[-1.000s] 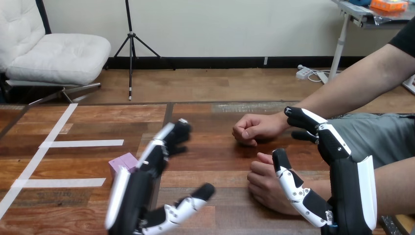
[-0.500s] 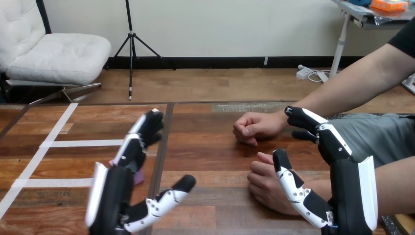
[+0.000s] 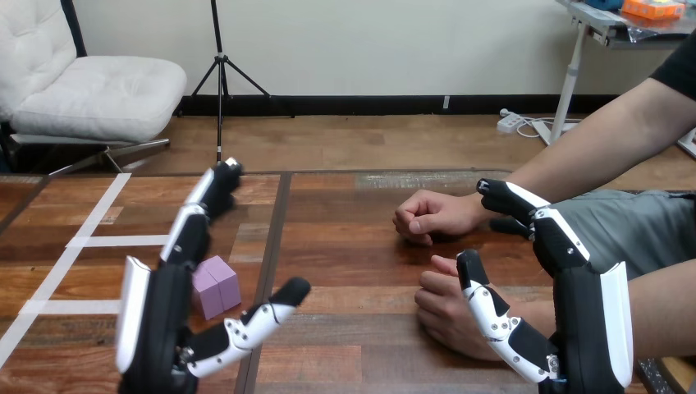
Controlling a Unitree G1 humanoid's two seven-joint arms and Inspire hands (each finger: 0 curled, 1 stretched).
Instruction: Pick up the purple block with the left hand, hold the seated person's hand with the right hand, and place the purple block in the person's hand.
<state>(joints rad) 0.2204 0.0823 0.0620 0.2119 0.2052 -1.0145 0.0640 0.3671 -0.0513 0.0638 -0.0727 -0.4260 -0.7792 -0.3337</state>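
Note:
The purple block [image 3: 215,285] lies on the wooden table [image 3: 345,246] at the lower left. My left hand [image 3: 156,320] hovers beside and above it, open, with its straight fingers reaching past the block's left side and its thumb pointing right in front of it; it does not touch the block. At the lower right my right hand [image 3: 583,312] is open. The person's hand [image 3: 443,316] rests on the table below and beyond that hand's thumb, and the thumb does not touch it. The person's other hand [image 3: 431,215] is a fist farther back.
White tape strips [image 3: 123,240] cross the table's left part. A dark seam [image 3: 275,238] runs front to back just right of the block. The person's forearms come in from the right edge.
My left hand has swung to the left and risen a little, uncovering the purple block. My right hand and the person's hands have stayed where they were.

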